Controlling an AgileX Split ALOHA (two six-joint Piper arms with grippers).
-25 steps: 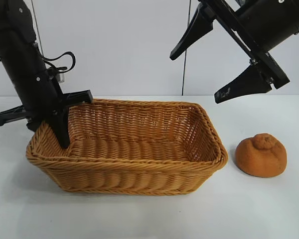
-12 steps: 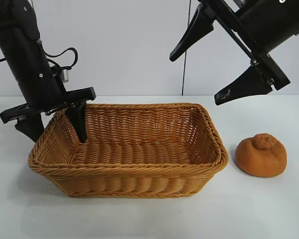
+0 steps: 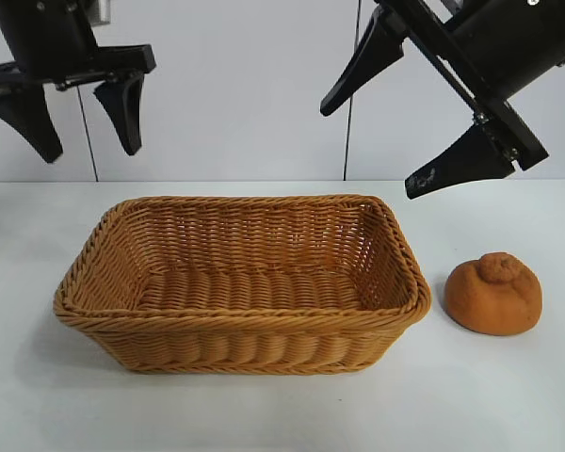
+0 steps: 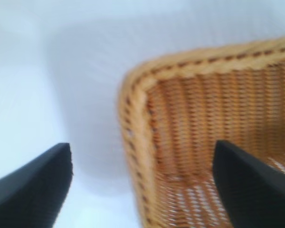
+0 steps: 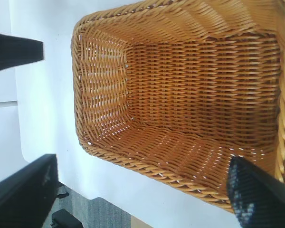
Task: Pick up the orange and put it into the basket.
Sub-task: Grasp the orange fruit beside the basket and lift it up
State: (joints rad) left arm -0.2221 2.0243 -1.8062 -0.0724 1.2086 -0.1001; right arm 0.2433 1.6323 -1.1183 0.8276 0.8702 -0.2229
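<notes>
Two claws, both spread and empty.

Exterior view: orange (image 3: 493,293) sits on the table (image 3: 264,414), just beside the right end of the basket (image 3: 240,348), not touching it, knob up. Right claw (image 3: 407,99) hangs high, over the basket's right end and short of the orange, fingers wide apart. Left claw (image 3: 75,111) hangs above the basket's left end, fingers apart, clear of the rim. Basket holds nothing.

Left wrist view: left claw (image 4: 142,183) fingers stand apart, straddling a basket (image 4: 133,118) corner below. No orange in this view.

Right wrist view: right claw (image 5: 142,192) fingers wide, looking down into the basket (image 5: 109,156) interior. Orange not in frame, so the claw is probably not yet lined up over it.

Step in hand, by my reading: reach for the orange with the right arm, the nearer one. To do it well:
- shift outward until the orange is centred between the fingers before descending;
- come down vertically, fingers either side of the widest girth, below the knob;
- skin looks rough and matte, so slip risk seems low; close gently;
- lift clear of the flared rim before crossing over;
- leave the left arm high, out of the drop zone.
</notes>
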